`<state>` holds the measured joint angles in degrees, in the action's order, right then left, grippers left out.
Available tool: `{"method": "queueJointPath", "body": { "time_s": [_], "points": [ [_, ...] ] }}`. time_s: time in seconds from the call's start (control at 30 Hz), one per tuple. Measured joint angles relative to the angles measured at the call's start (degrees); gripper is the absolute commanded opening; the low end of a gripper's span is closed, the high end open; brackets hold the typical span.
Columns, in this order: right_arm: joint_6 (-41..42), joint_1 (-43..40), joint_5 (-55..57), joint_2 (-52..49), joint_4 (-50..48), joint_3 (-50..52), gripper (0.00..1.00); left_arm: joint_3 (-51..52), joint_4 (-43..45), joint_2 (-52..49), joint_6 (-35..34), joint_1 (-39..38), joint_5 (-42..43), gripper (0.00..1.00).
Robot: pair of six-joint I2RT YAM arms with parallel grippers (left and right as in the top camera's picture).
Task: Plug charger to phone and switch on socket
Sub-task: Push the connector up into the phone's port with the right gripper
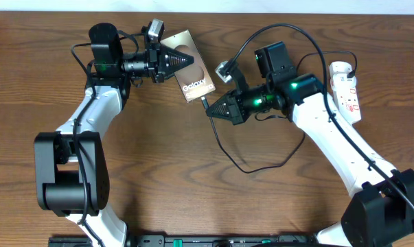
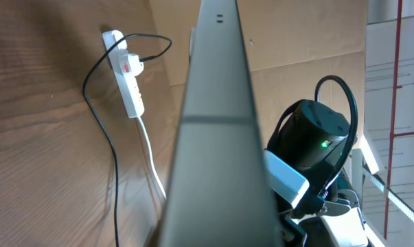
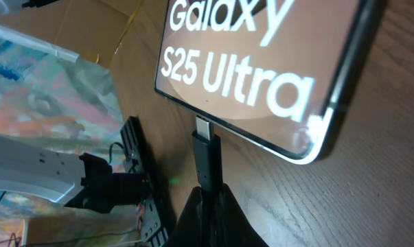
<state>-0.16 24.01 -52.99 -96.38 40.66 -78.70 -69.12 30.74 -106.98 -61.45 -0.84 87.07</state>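
Note:
The phone (image 1: 195, 85), brown-grey with white "Galaxy S25 Ultra" lettering, is held tilted off the table with my left gripper (image 1: 185, 60) shut on its upper end. In the left wrist view its edge (image 2: 217, 137) fills the middle and hides the fingers. My right gripper (image 1: 210, 110) is shut on the charger plug (image 3: 207, 154). The plug's metal tip meets the port on the phone's (image 3: 261, 62) bottom edge; I cannot tell how deep it sits. The white socket (image 1: 346, 91) lies at the far right, with the black cable (image 1: 255, 168) running to it.
The charger cable loops over the table below the right arm and arches above it toward the socket (image 2: 128, 75). The strip's white cord (image 2: 152, 158) trails across the wood. The right arm's body (image 2: 309, 137) stands close behind the phone.

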Motion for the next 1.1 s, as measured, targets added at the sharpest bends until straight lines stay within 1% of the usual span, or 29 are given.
{"method": "queueJointPath", "body": {
  "time_s": [1.1],
  "points": [
    [2.6, 0.2, 1.7, 0.0, -1.0, 0.0, 0.01, 0.0, 0.1, 0.0, 0.7, 0.0, -0.2, 0.07]
  ]
}}
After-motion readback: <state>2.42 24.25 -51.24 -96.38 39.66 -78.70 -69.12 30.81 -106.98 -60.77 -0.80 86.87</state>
